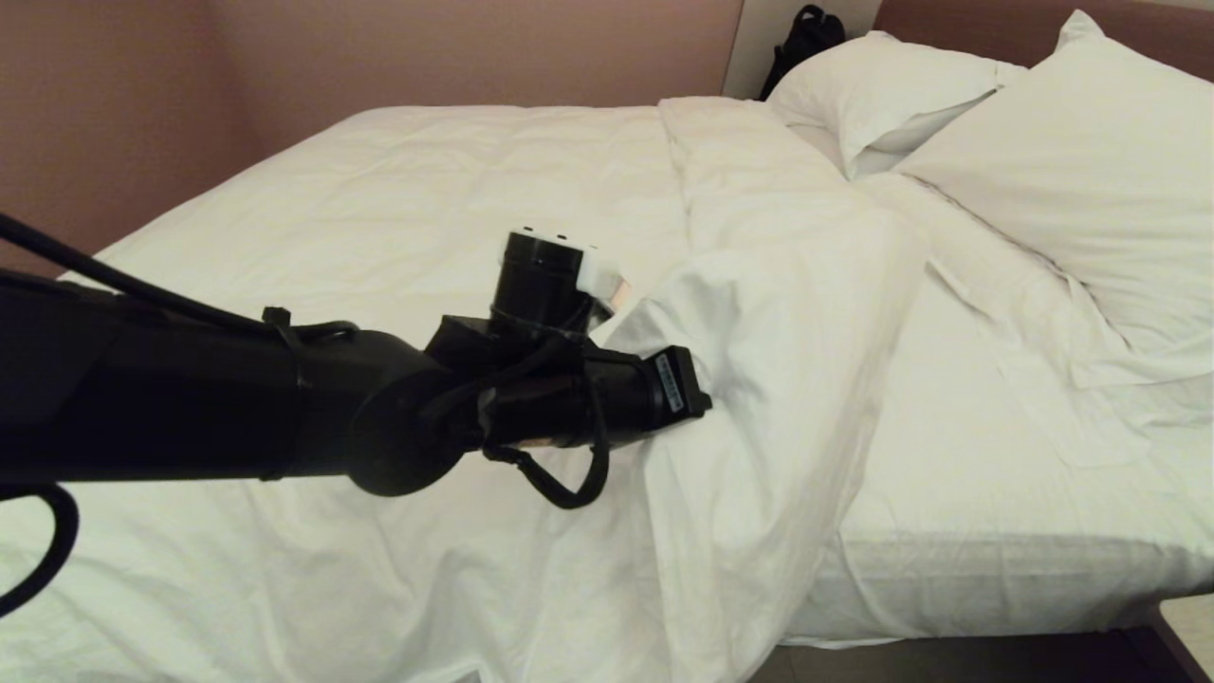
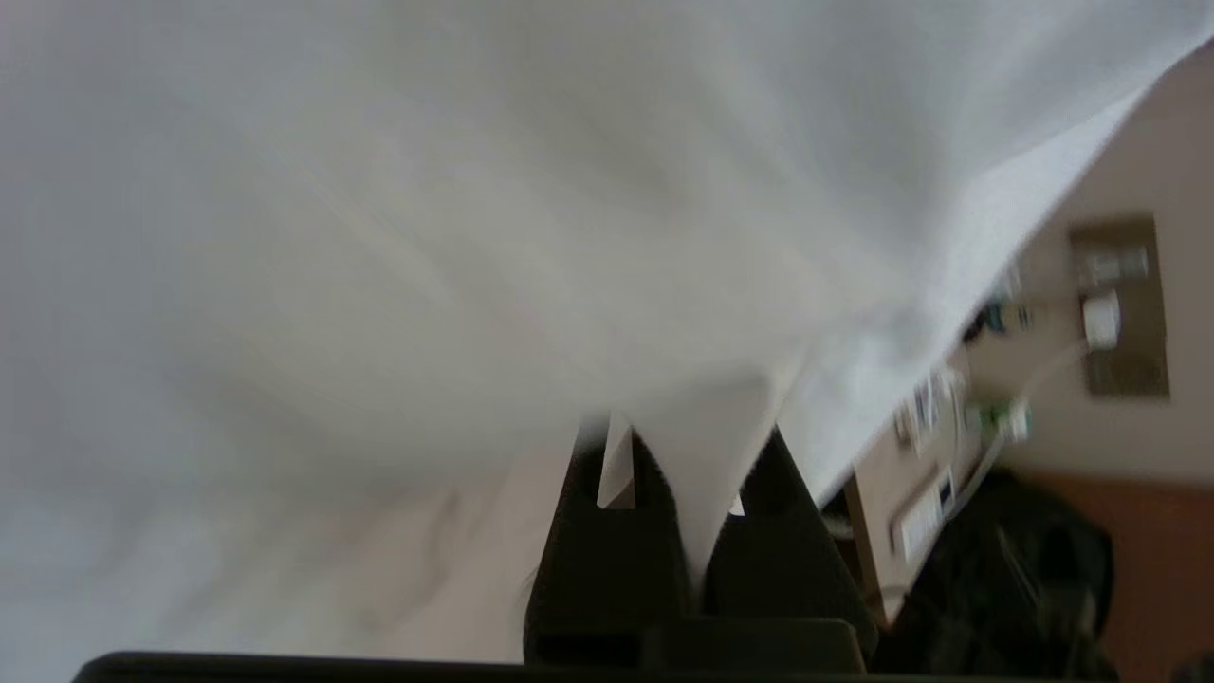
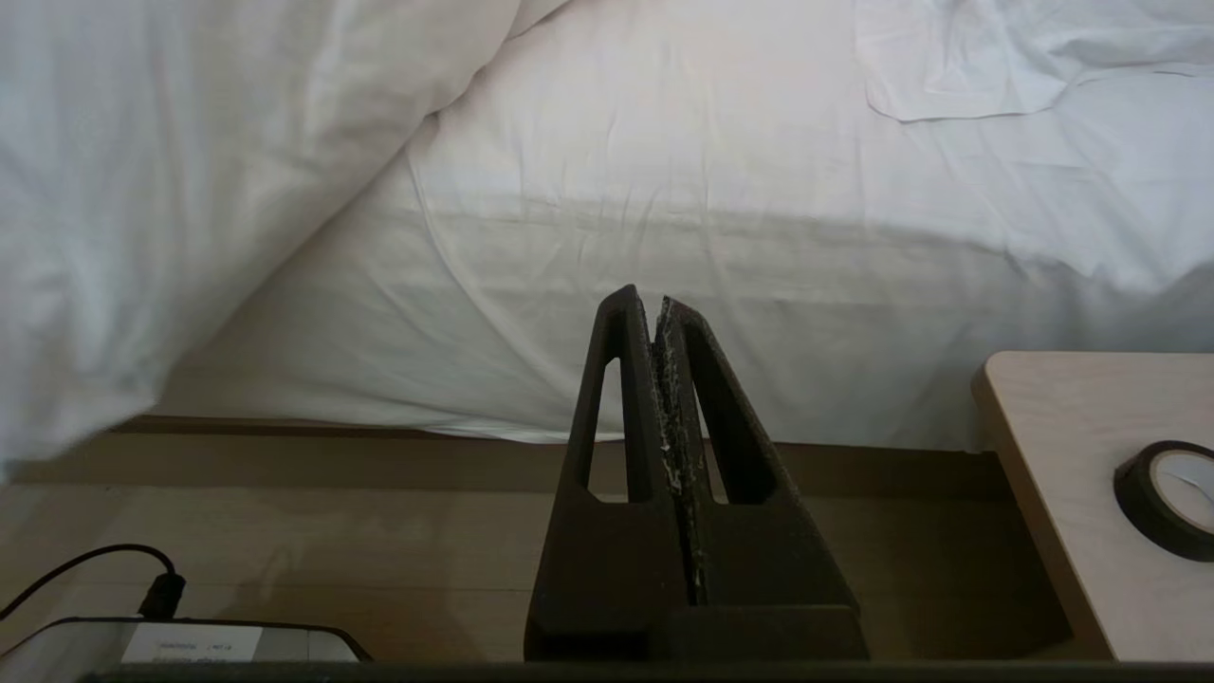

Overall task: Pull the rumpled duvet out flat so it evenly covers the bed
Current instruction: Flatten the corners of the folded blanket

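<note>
On the bed (image 1: 996, 531), the duvet (image 1: 408, 209) covers most of the mattress, from about nine o'clock to the middle, but its edge near the pillows (image 1: 1072, 161) is bunched up and lifted into a peak. The left gripper (image 2: 697, 531) is pinched tight on a fold of that duvet, with the white cloth squeezed between its two black fingers (image 2: 607, 541). It holds the cloth this way so it can drag it toward the near right side of the bed at about four o'clock, where the thin sheet (image 1: 986, 446) is bare. The right gripper (image 3: 657, 313) hangs low by the side of the bed with its fingers pressed together and nothing in them, out of the way.
</note>
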Available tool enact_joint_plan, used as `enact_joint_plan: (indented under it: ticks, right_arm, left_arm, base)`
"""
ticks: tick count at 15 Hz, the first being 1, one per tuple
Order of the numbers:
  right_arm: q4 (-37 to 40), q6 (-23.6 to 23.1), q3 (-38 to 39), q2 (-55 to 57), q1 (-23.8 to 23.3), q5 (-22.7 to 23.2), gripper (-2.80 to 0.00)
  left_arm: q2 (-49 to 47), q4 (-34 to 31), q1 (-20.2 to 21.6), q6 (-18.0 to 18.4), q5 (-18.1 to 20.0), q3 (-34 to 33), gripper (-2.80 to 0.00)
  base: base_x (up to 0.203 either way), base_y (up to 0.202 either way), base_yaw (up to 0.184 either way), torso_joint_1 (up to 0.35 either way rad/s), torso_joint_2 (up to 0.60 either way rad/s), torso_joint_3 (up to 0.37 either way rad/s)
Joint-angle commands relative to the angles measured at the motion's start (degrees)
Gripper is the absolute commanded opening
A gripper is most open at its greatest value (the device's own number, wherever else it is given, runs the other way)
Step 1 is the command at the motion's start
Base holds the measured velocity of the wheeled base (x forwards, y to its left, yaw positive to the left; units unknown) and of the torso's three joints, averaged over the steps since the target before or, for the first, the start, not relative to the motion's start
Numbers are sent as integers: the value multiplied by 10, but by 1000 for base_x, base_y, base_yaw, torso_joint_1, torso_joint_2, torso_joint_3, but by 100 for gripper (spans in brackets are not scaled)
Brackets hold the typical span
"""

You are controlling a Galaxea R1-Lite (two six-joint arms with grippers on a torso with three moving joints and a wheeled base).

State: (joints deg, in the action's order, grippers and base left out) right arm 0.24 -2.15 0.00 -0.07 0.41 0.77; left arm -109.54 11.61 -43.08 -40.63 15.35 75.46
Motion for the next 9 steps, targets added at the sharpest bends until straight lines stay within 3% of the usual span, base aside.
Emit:
enact_joint_plan:
  ticks: [1,5,9]
  right_arm:
    - [0,0,0,1,0,0,-280]
    - [0,0,0,1,0,0,-280]
    - [0,0,0,1,0,0,-280]
  left_arm:
    - [14,8,-29,5,1,-32,-280]
    - [8,50,-96,23,0,-95,-280]
    - [-2,69,-120,24,0,-103,-280]
  base:
    - [0,0,0,0,0,0]
    - [0,0,0,0,0,0]
    - [0,0,0,0,0,0]
